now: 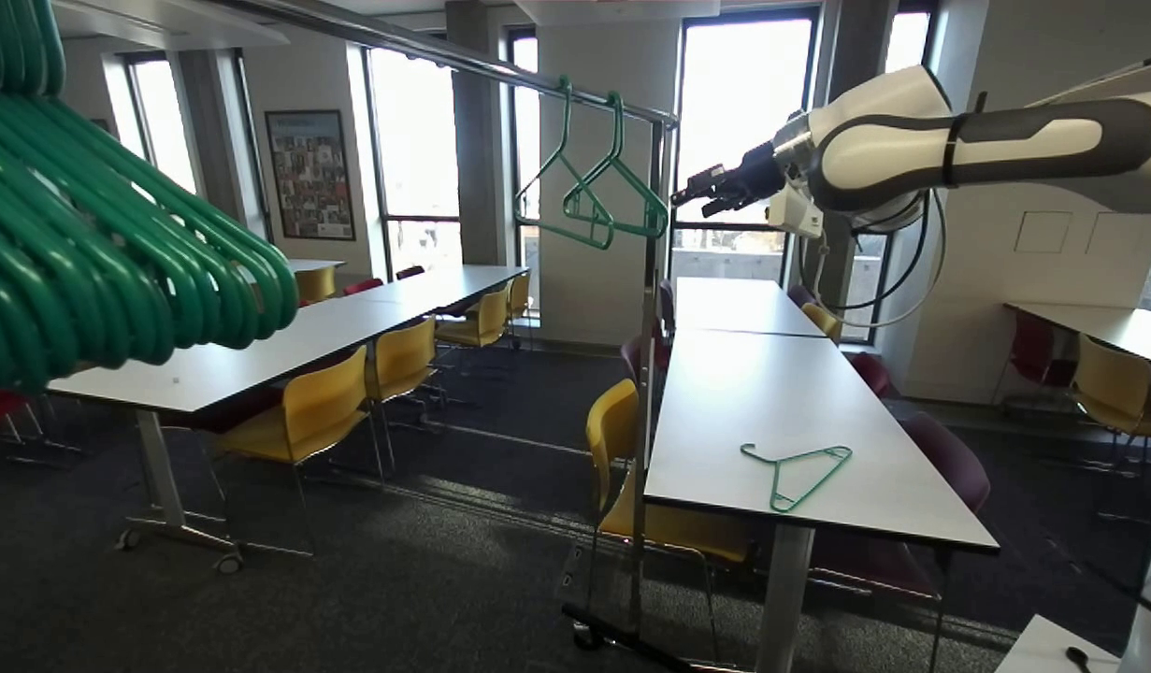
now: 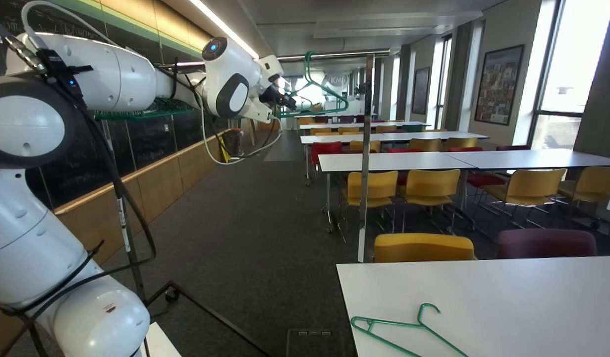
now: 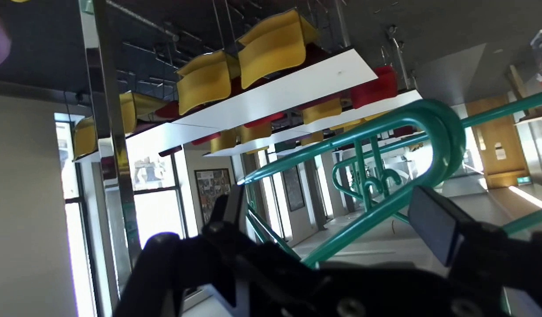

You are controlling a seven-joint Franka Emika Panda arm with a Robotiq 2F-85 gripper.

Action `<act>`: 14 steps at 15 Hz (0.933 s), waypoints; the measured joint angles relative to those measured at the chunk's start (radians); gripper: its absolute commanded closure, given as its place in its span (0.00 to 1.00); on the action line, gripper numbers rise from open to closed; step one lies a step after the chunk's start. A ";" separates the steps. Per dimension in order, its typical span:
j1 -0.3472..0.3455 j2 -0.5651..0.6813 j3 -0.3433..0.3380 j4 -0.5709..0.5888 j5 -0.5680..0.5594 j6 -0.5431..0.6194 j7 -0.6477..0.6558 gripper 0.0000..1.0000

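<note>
Wrist view: pincer [image 3: 332,211] spread apart near a green hanger [image 3: 363,228].
It hangs near the end of the rail [image 1: 481,63].

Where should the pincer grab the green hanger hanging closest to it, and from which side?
Probably the lower corner of the hanger nearest the open pincer, approached from that end: the slim, rounded bend there points toward the pincer, while the hook sits over the rail.

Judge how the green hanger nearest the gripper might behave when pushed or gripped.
Hanging from the rail, the green hanger would probably swing or slide along it. Its slender frame suggests something light but fairly stiff. Its glossy surface may make it slippery to grip.
</note>
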 measured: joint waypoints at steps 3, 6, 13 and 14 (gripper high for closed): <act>0.011 0.002 -0.029 0.022 0.020 -0.018 -0.004 0.00; -0.062 0.010 -0.007 0.026 -0.105 0.028 0.021 0.00; -0.348 0.047 0.141 0.027 -0.488 0.110 0.239 0.00; -0.375 0.047 0.161 0.028 -0.523 0.110 0.266 0.00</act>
